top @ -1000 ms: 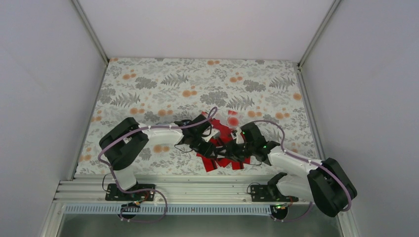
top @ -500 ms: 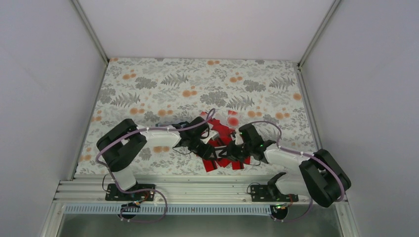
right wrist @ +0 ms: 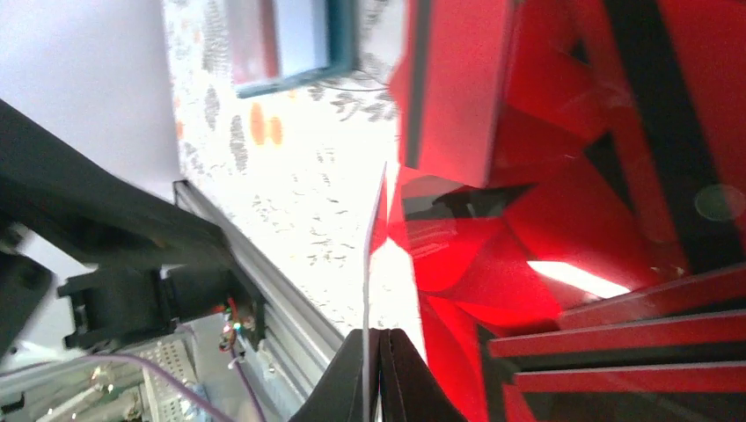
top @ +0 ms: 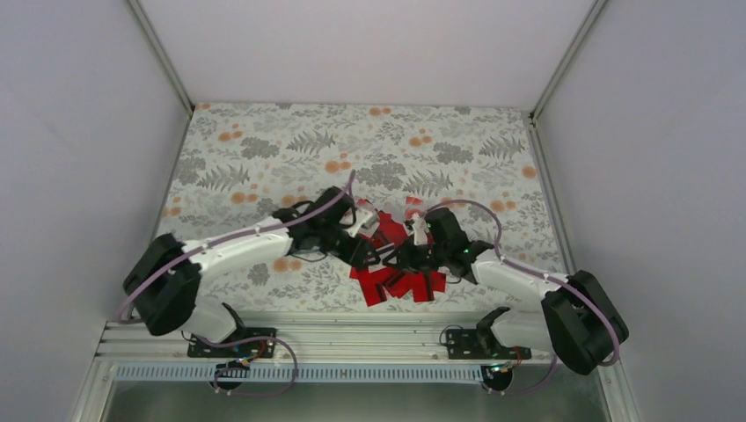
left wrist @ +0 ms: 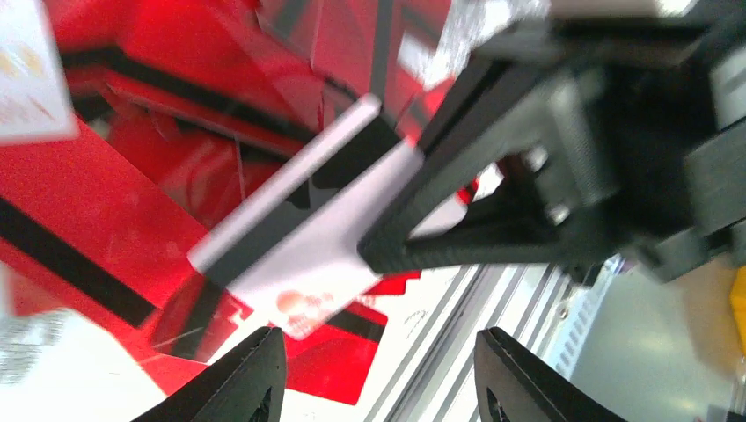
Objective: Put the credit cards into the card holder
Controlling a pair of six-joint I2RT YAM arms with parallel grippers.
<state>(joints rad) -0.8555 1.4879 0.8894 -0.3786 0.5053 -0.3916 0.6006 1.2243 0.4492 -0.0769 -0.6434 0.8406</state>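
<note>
Red cards (top: 400,283) lie heaped by the table's (top: 264,141) near edge. Over them the right gripper (right wrist: 380,347) is clamped on a white card (left wrist: 303,255), while the left gripper's (left wrist: 378,352) fingers stand apart. The card holder (right wrist: 290,40) lies to the left of the heap.

Surface finishes at the work area

The credit cards (top: 396,280) are smooth, glossy red plastic with bright reflections. The card holder (right wrist: 341,44), upper left of the right wrist view, has a teal rim and a clear, shiny pocket. The table cover (top: 290,149) is matt and floral-printed. The rail (top: 352,338) is ribbed bare metal. The fingers (left wrist: 251,374) are matt black plastic.
</note>
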